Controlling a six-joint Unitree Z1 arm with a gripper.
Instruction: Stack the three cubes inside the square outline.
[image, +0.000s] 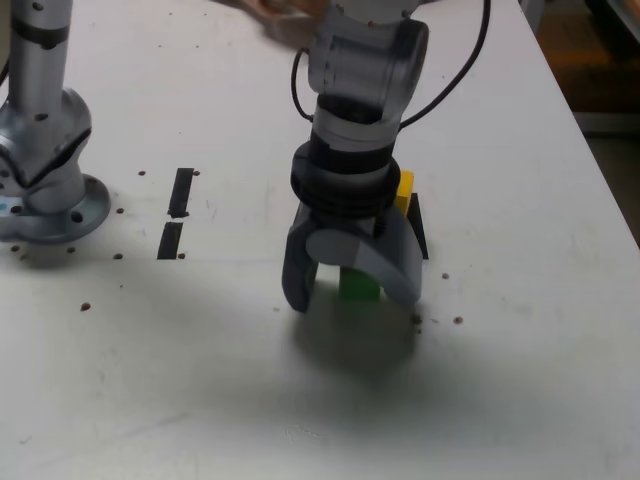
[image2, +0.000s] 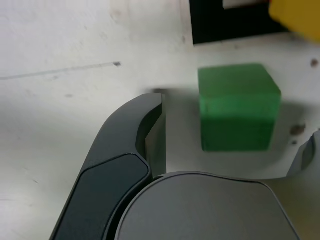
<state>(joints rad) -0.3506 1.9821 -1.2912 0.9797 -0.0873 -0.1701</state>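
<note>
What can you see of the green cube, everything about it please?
The green cube is a small solid block, plain and matte, perhaps painted wood or plastic. Its top is a lighter green than the shaded side below. It sits flat and upright on the white table, just outside the black tape outline. The hand is open around it, and the wrist view shows a gap between the cube and the finger. Nothing is stacked on it.
</note>
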